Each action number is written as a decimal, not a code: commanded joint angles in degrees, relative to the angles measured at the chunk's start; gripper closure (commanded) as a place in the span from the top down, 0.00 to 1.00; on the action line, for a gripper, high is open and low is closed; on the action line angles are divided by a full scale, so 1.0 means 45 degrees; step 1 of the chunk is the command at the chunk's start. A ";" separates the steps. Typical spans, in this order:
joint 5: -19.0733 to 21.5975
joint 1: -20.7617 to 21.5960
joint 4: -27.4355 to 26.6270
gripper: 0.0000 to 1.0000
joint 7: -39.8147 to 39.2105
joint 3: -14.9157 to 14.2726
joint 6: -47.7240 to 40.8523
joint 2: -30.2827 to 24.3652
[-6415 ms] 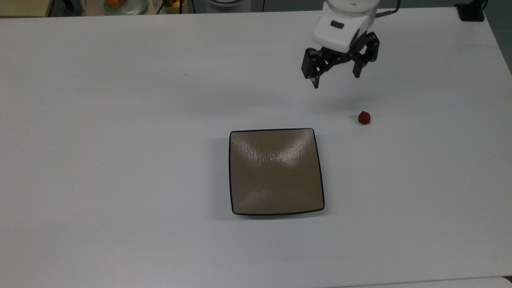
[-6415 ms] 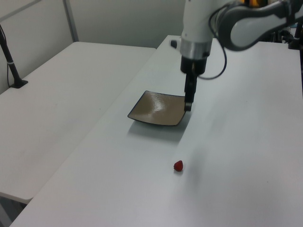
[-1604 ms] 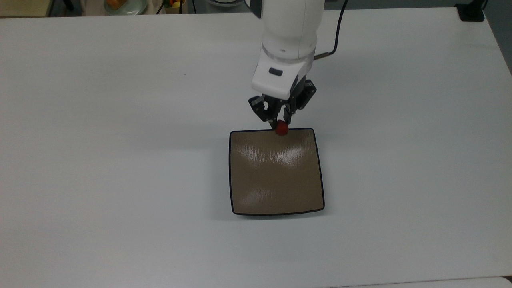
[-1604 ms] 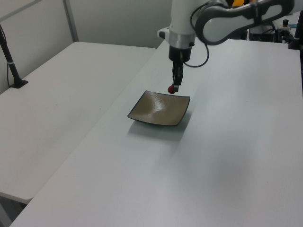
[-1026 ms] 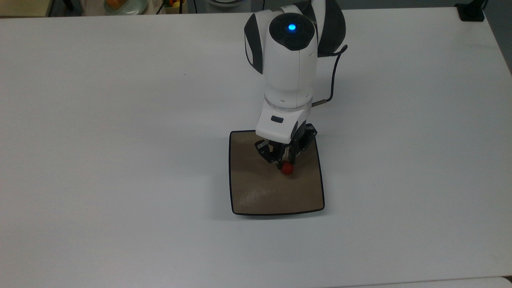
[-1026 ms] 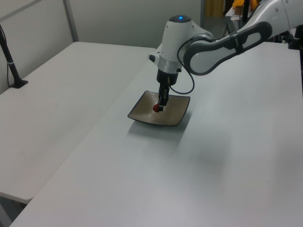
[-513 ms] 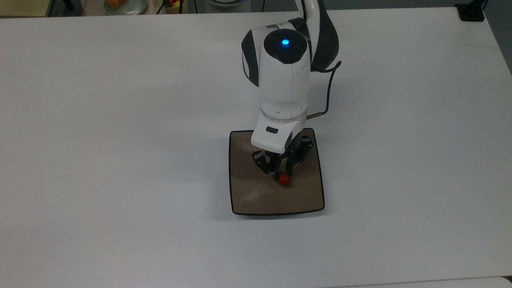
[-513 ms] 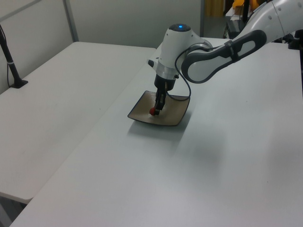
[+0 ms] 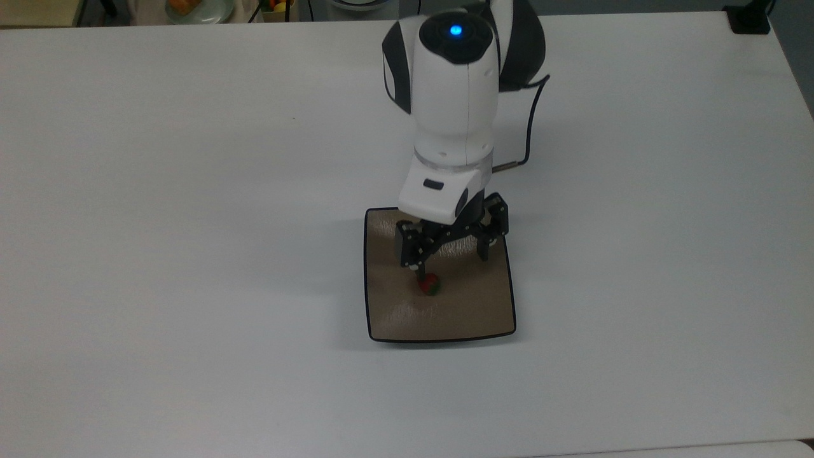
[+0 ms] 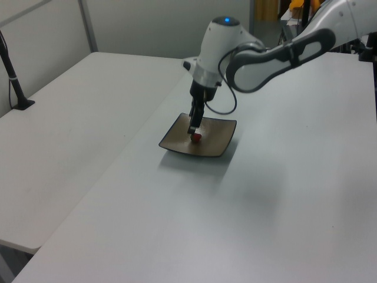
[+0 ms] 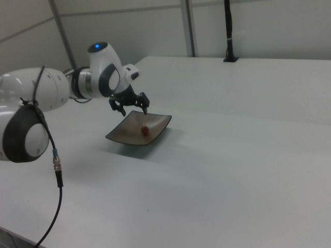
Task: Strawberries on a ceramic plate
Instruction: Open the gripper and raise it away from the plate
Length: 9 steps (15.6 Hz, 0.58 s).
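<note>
Since half a second ago the gripper [image 9: 450,264] has let go of the strawberry [image 9: 430,284] and lifted, its fingers now spread apart above the ceramic plate [image 9: 474,312]. On the white table [image 9: 191,191], the square tan plate holds the tiny red berry near its centre, just below one fingertip in the top view.

A small red strawberry [image 9: 430,285] with a green end is lying on the square, glossy tan plate [image 9: 470,312], toward seven o'clock from its centre.
</note>
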 commanded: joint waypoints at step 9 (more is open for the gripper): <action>0.0367 -0.0438 -0.1460 1.00 0.0844 -0.0942 -0.8116 -0.5993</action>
